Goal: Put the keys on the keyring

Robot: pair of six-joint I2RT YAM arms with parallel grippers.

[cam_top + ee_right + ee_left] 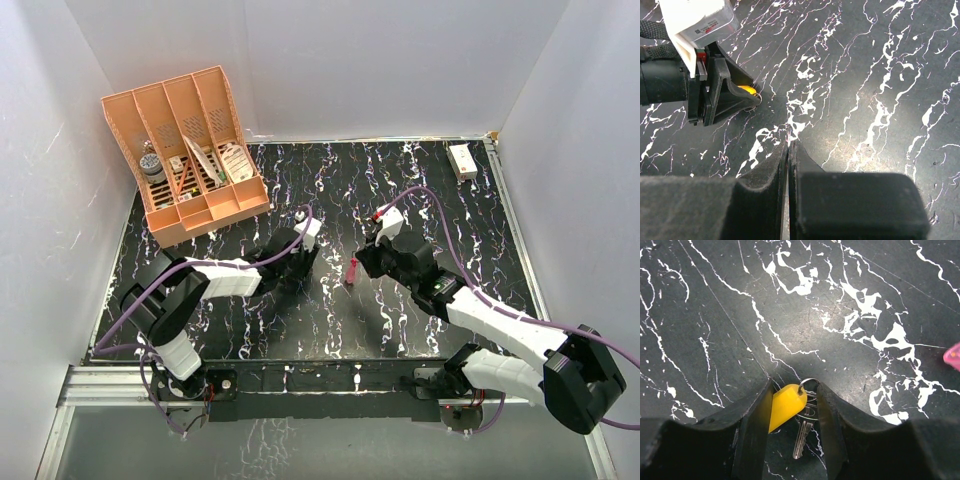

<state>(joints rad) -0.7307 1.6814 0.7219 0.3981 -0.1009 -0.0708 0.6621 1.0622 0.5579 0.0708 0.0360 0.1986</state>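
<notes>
My left gripper [300, 266] is opening around the keys: a yellow plastic tag [785, 405], a small metal ring [808, 381] and one silver key [801, 437] that sits between the fingers. The tag also shows in the right wrist view [746, 90]. My right gripper [362, 262] is shut on the keyring, a thin pinkish-red strap [351, 270] that hangs from its tip a short way right of the left gripper. The strap's end shows at the right edge of the left wrist view [953, 356]. Only its thin edge [789, 147] shows between the right fingers.
An orange slotted organiser [190, 150] with small items stands at the back left. A white box [462, 160] lies at the back right. White walls close in the black marbled table [400, 330] on three sides.
</notes>
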